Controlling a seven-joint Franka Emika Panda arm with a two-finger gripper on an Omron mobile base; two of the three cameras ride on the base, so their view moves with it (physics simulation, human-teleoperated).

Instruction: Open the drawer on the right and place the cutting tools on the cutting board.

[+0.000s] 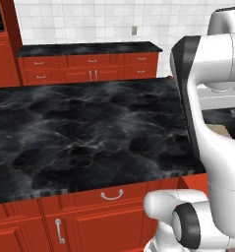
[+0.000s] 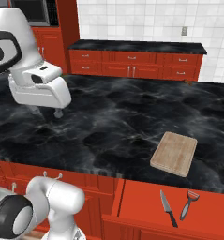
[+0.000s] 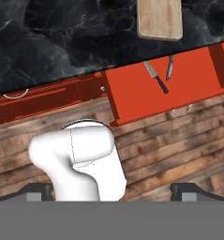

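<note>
We are finding the first step done: the drawer (image 2: pixel 146 201) is standing pulled out from under the tabletop (image 2: pixel 108 122), its flat red floor exposed just below the near edge of the cutting board (image 2: pixel 174 153). Both cutting tools are still lying inside it. The knife (image 2: pixel 168 207), with its slim blade and black handle, is resting on the drawer floor just in front of the cutting board, and the second tool (image 2: pixel 188 204), dark-handled with a grey metal head, is lying beside the knife on its right, close to it but apart. The cutting board itself is sitting flat on the tabletop near the front edge, directly behind the drawer, and it is carrying nothing. In the hand view we are looking down on the same arrangement from high above: cutting board at the top, drawer beneath it, knife and second tool side by side within. The pincer (image 3: pixel 111 191) is hanging well above and away from the cutting board, holding nothing, and its two dark tips are showing far apart, so we are judging it spread wide. We are judging the task roughly one third complete: both transfers to the cutting board are still outstanding.
</note>
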